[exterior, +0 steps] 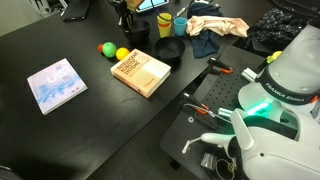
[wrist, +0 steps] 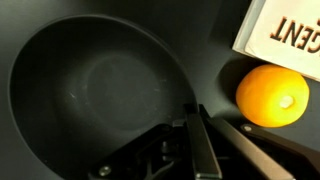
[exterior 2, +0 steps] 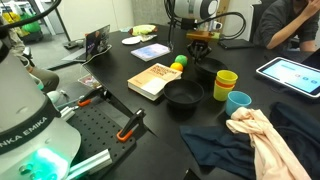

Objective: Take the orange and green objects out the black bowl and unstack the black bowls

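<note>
The unstacking step is looking like the one in hand. Three balls are lying out on the black table [exterior: 85, 125], and in an exterior view the gripped bowl is appearing to sit still nested in another, so the task is seeming not yet done. The gripper [wrist: 194, 112] is pinching shut on the rim of the empty bowl [wrist: 90, 85], with one finger seemingly inside and one outside. A third bowl [exterior 2: 184, 96] is resting just beside it, nearer the cups. The next move is probably calling for a gentle lift out of the bowl beneath, then a release, while keeping clear of the orange ball [wrist: 272, 95], which is sitting just outside the gripped rim. The green ball [exterior 2: 182, 61] is lying beside it, by the tan book [exterior 2: 153, 80]. A person [exterior 2: 290, 20] is sitting at the far side of the table. Around the work, a cloth [exterior 2: 262, 135], a pale book [exterior: 56, 85], a tablet [exterior 2: 291, 72], a yellow cup [exterior 2: 226, 83] and a blue cup [exterior 2: 238, 102] are crowding the table.
</note>
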`<state>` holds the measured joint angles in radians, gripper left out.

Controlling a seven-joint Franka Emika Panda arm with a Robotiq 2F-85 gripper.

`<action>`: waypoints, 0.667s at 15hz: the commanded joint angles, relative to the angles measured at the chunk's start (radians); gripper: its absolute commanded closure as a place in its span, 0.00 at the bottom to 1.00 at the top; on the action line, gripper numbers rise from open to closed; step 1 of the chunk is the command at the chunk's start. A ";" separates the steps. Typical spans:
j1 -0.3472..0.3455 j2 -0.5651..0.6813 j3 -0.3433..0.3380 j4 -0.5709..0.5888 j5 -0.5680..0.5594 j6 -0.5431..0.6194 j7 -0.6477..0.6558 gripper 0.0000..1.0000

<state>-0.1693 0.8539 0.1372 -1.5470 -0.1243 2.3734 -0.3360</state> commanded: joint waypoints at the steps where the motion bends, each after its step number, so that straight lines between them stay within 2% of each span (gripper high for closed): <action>1: 0.015 -0.042 -0.003 0.023 0.054 -0.078 -0.022 0.98; 10: 0.056 -0.129 -0.024 -0.031 0.047 -0.119 -0.011 0.98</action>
<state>-0.1360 0.7714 0.1301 -1.5285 -0.0951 2.2652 -0.3366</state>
